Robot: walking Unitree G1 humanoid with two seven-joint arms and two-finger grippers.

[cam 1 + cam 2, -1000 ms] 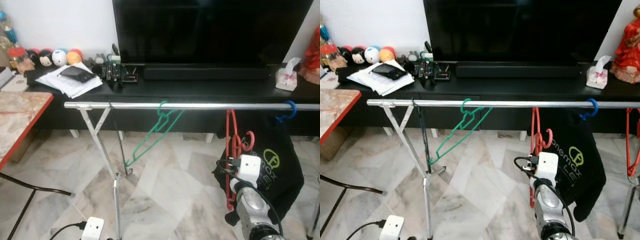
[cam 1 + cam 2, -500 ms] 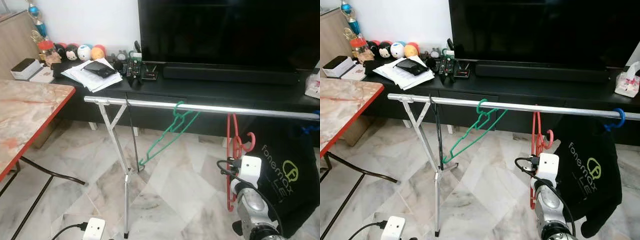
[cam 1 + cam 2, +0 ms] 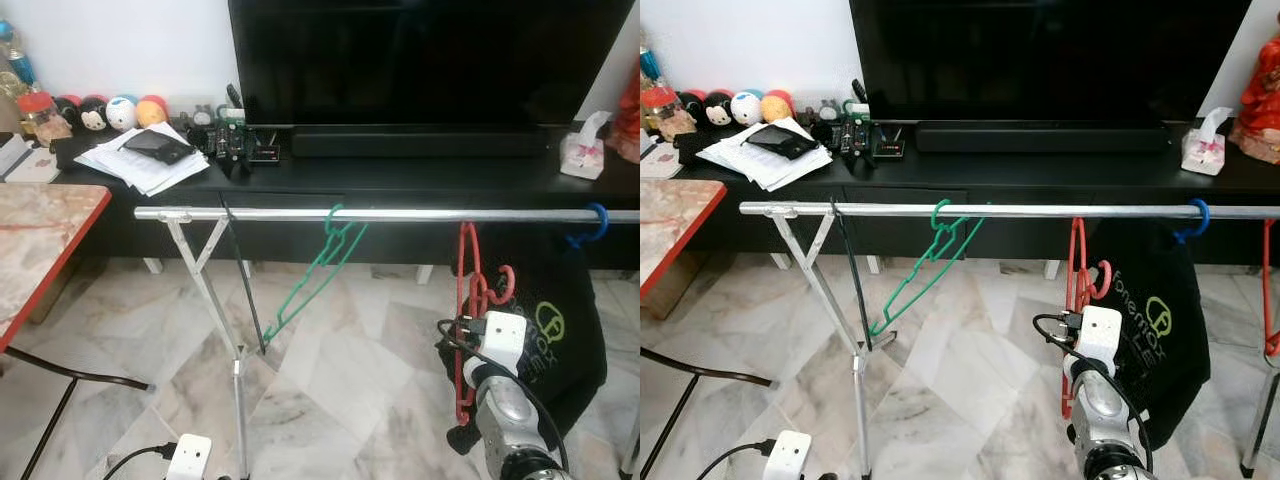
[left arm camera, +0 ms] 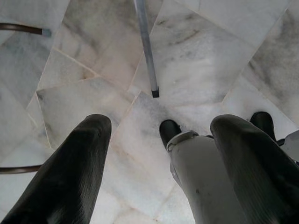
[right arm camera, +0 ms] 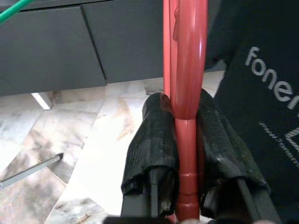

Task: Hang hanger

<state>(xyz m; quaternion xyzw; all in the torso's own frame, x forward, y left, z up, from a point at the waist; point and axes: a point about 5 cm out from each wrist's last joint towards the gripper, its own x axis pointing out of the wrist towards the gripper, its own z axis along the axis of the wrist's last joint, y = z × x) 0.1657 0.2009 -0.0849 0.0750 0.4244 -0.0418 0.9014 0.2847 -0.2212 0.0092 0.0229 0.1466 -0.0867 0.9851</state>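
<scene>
Since the earlier frame both grippers have moved, while the right gripper [image 5: 181, 140], lower right, stays clamped on the red hanger [image 3: 466, 300] below the rail [image 3: 400, 214], and the left gripper [image 4: 159, 163] hangs with fingers apart.

Lettering on the hanging garment

We read white letters "fone…" on the black shirt [image 3: 1150, 320] hanging from the rail [image 3: 1020, 211], partly cut off, beside a green emblem; nothing else is legible to us.
</scene>
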